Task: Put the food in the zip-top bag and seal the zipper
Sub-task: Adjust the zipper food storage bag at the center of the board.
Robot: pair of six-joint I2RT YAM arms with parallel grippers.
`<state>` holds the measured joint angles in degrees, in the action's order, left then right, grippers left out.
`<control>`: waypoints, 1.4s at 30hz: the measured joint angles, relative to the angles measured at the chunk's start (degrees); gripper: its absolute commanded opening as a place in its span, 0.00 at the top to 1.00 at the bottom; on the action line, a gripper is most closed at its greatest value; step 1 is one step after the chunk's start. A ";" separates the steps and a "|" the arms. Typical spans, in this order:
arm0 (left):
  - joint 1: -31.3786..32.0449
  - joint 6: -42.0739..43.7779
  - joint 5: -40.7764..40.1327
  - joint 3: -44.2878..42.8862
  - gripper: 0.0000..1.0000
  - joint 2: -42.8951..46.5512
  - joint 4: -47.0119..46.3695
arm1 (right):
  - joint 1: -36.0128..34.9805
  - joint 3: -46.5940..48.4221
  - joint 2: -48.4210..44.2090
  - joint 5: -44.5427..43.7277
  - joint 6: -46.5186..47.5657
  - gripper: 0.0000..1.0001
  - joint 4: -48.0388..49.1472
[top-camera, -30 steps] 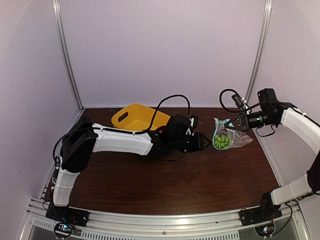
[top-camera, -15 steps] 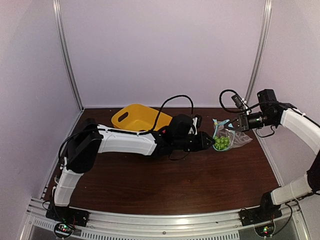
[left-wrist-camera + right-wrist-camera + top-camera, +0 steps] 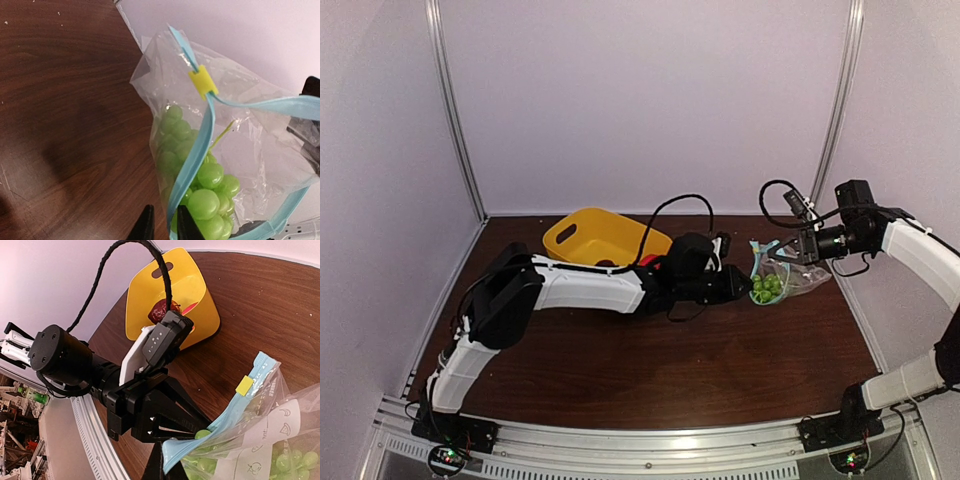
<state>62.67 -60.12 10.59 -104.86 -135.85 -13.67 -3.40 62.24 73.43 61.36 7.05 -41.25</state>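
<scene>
The zip-top bag [image 3: 782, 279] hangs open between both grippers, just above the table. The green grape bunch [image 3: 764, 286] lies inside it and shows through the plastic in the left wrist view [image 3: 202, 192]. My right gripper [image 3: 784, 249] is shut on the far end of the blue zipper [image 3: 235, 410]. My left gripper [image 3: 744, 284] has its jaws almost closed, with the zipper's near strip [image 3: 197, 150] between them. A yellow slider [image 3: 202, 82] sits on the strip. The dark maroon fruit [image 3: 161, 311] and the pink-red fruit [image 3: 187, 308] lie in the yellow basket [image 3: 595, 235].
The yellow basket stands at the back of the brown table [image 3: 670, 370], behind my left arm [image 3: 590, 285]. A black cable [image 3: 670, 205] loops over the left wrist. The pale back wall [image 3: 650, 100] is close behind the bag.
My left gripper has moved right, up to the bag's mouth, and its jaws now stand around the blue strip. The right gripper has kept its hold and barely moved.
</scene>
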 measured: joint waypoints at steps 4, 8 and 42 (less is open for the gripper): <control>0.00 0.15 0.37 0.00 1.00 -0.20 -0.61 | 0.00 0.00 -0.13 0.15 0.00 1.00 0.00; 0.00 0.63 0.28 2.91 1.00 1.16 -2.21 | 0.00 0.00 -0.15 -0.85 -0.04 1.00 0.11; 1.11 12.96 -10.84 11.87 0.33 17.59 10.38 | -10.08 6.14 -4.44 -36.98 3.28 1.00 -0.46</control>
<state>63.79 -47.16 -0.25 -92.99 -118.26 -3.29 -13.47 68.38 68.99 24.38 10.33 -41.71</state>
